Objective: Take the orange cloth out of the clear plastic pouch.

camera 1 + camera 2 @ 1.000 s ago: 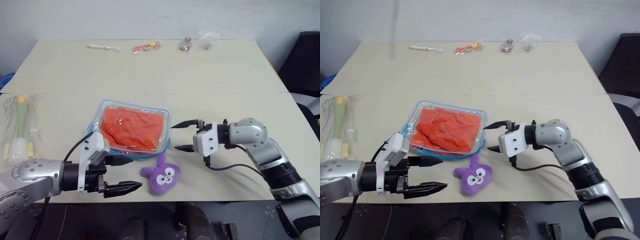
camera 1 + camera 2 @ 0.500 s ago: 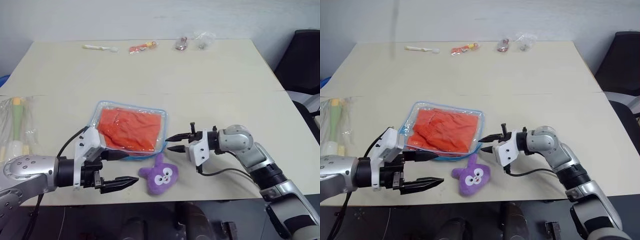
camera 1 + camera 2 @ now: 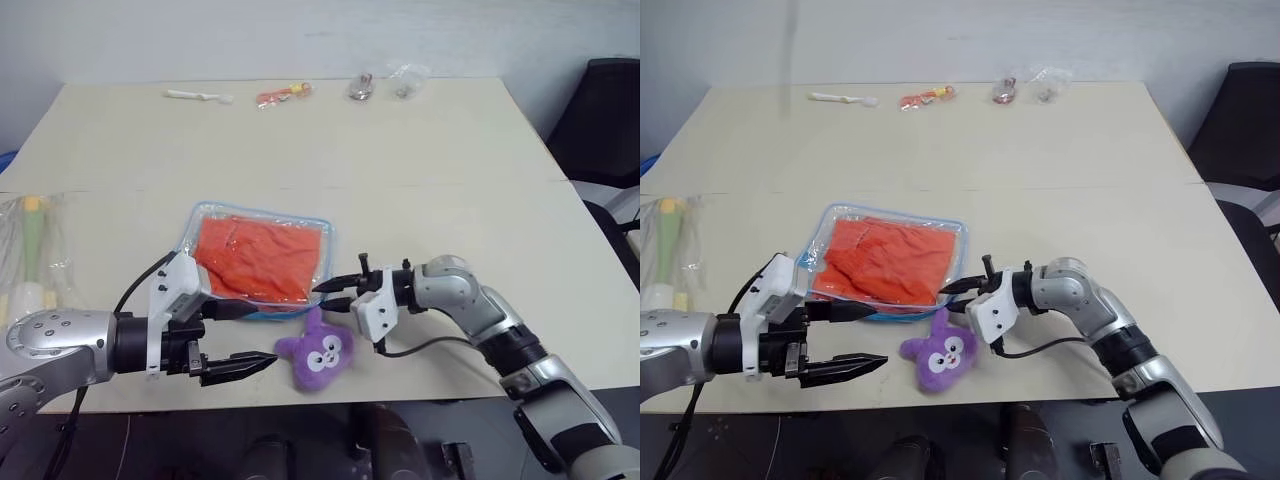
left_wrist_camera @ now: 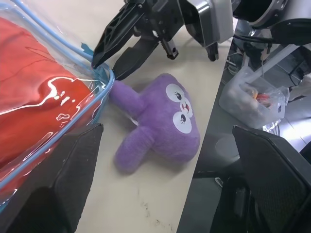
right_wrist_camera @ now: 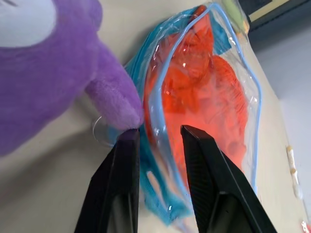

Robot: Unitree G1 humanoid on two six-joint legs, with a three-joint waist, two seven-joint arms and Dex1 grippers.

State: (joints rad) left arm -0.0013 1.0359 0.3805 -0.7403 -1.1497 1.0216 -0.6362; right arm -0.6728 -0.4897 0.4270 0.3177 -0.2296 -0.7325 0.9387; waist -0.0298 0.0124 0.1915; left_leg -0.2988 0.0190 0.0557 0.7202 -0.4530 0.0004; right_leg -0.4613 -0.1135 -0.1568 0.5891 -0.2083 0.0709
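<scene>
The beige table point(image 3: 430, 160) carries the clear plastic pouch point(image 3: 262, 258), a purple plush bunny point(image 3: 322, 348) and small packets point(image 3: 281, 95)

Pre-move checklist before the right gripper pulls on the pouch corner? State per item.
1. Orange cloth inside the clear plastic pouch: ok, not yet taken out.
2. Right gripper at the pouch's near right corner: ok, fingertips straddle the blue trim in the right wrist view.
3. Right gripper's hold on the trim: cannot tell; the fingers are narrowed but a gap shows between them.
4. Left gripper ready to hold the pouch down: not ok, open at the near edge and gripping nothing.
5. Purple plush bunny out of the way: not ok, its ear lies against the same corner.
6. Zipper open: cannot tell.
</scene>
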